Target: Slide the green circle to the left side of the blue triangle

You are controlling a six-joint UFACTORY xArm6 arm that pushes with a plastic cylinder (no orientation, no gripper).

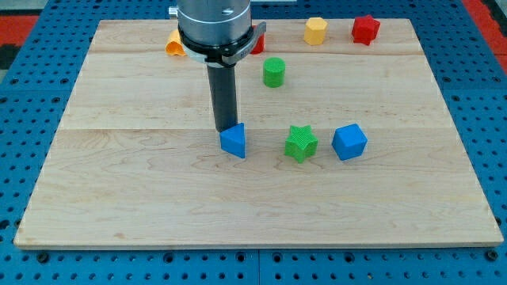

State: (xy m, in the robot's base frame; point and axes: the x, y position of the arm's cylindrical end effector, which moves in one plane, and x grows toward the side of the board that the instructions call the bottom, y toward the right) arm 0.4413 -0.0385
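The green circle, a short green cylinder, stands on the wooden board right of the rod, in the upper middle. The blue triangle lies near the board's centre. My tip is the lower end of the dark rod and sits just above and left of the blue triangle, touching or nearly touching its top left edge. The green circle is up and to the right of my tip, about a block's width from the rod.
A green star and a blue cube lie right of the blue triangle. Along the top edge are an orange block, a red block partly hidden by the arm, a yellow hexagon and a red star.
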